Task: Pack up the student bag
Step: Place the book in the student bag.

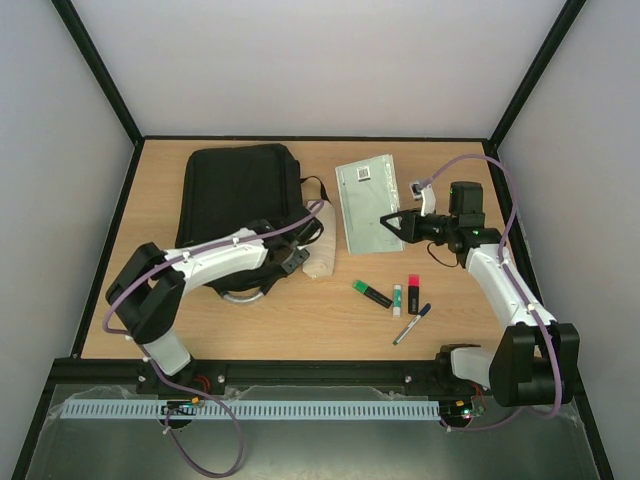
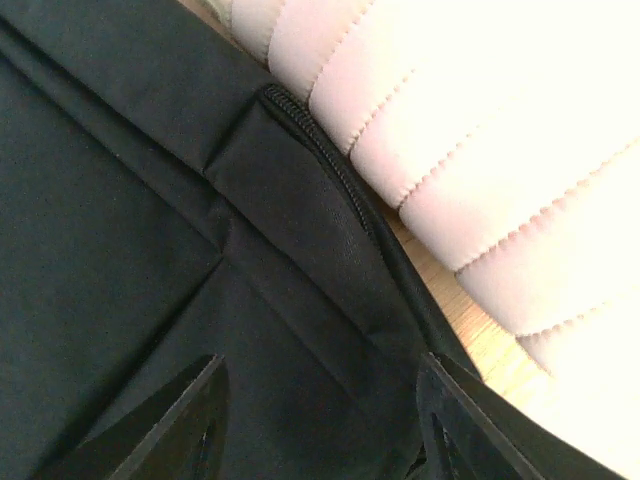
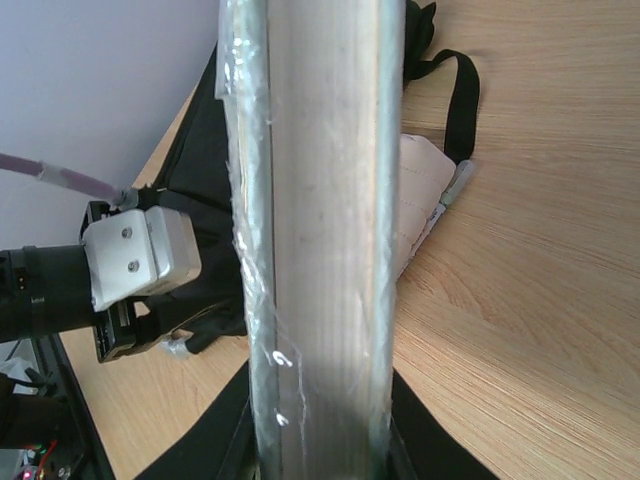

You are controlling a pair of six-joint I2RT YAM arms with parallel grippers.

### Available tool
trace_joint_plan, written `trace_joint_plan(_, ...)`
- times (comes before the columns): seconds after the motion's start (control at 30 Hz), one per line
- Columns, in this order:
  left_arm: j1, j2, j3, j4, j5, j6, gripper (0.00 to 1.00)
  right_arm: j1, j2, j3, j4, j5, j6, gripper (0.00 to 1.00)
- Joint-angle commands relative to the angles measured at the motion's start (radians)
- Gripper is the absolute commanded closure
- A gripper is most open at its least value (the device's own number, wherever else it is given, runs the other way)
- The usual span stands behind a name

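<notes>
REMOTE STATION: The student bag [image 1: 240,195] lies flat at the back left of the bench [image 1: 300,330], with a black strap [image 3: 462,100] looping out on its right side. My left tool [image 1: 290,262] hangs over the bag's near right corner. Its fingers [image 2: 180,425] are partly spread, with flat black fabric between them and a zipper [image 2: 320,150] just beyond, and I see nothing gripped. A pale quilted pouch [image 1: 320,248] rests against that same corner of the bag. My right tool [image 1: 393,222] is clamped on the right edge of a thick book in clear plastic, which sits to the right of the bag. The right wrist view shows the book edge-on between the tool's fingers. I cannot tell whether the book is lifted off the bench. Nearer to me, well apart from the bag, lie a green highlighter [image 1: 372,293], a red highlighter [image 1: 413,292] and a pen [image 1: 411,325].
</notes>
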State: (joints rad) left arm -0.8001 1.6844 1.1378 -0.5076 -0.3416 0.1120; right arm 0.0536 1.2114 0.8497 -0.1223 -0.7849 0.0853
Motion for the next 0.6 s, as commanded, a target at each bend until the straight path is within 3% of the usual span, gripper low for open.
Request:
trace_joint_plan(0.0, -0.005, -0.061, -0.030, -0.063, -0.030, -0.017, 0.37, -0.006, -0.043, 0.035, 0.063, -0.084, -0.025, 0.99)
trace_joint_plan(0.07, -0.005, -0.089, -0.048, -0.066, -0.020, -0.034, 0.31, -0.006, -0.038, 0.036, 0.061, -0.089, -0.026, 0.99)
trace_joint_plan(0.27, -0.008, -0.143, -0.138, -0.063, -0.027, -0.060, 0.27, -0.006, -0.033, 0.035, 0.062, -0.100, -0.024, 0.99)
trace_joint_plan(0.47, -0.029, -0.114, -0.141, -0.056, -0.039, -0.054, 0.27, -0.006, -0.033, 0.038, 0.059, -0.106, -0.023, 0.99)
trace_joint_plan(0.57, -0.028, -0.074, -0.144, -0.045, -0.077, -0.047, 0.33, -0.006, -0.040, 0.038, 0.059, -0.105, -0.023, 0.99)
